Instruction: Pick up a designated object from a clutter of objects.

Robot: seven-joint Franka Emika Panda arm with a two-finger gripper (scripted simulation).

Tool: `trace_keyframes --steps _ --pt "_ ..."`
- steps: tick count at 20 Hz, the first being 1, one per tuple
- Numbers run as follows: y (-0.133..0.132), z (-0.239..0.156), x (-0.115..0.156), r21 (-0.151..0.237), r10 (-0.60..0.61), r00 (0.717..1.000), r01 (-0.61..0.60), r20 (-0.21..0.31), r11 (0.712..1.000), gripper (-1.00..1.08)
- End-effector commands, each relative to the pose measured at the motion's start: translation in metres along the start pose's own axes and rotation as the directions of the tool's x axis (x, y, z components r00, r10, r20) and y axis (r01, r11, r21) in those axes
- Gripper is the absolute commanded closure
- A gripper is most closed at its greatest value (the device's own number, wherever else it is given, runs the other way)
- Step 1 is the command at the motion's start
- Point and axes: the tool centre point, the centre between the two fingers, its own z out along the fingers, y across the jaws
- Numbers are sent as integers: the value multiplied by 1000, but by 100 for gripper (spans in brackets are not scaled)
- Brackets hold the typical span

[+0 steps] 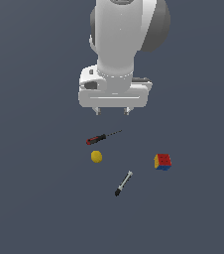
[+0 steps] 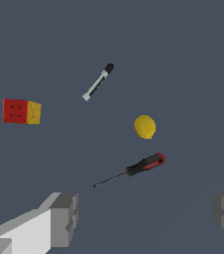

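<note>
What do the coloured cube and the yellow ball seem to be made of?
The cube looks like hard, matte plastic: flat red, yellow and blue faces split by thin dark lines. The yellow ball shows one even, dull colour without shine; perhaps rubber or foam, but this simulator render leaves that open.

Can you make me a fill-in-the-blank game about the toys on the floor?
1. The ball is coloured ____.
2. The pincer hangs above the floor, holding ____.
3. In the exterior view, the thing farthest to the right is the ____.
4. The screwdriver has a red and ____ handle.

Missing words: yellow; nothing; cube; black.
</note>
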Motion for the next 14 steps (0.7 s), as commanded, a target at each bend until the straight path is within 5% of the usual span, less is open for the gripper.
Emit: trace_keyframes --steps 1,14 --pt "0 0 0 0 0 1000 0 0 1000 -92" --pt "1 -3 3 -2 -29 1000 29 -2 1000 -92"
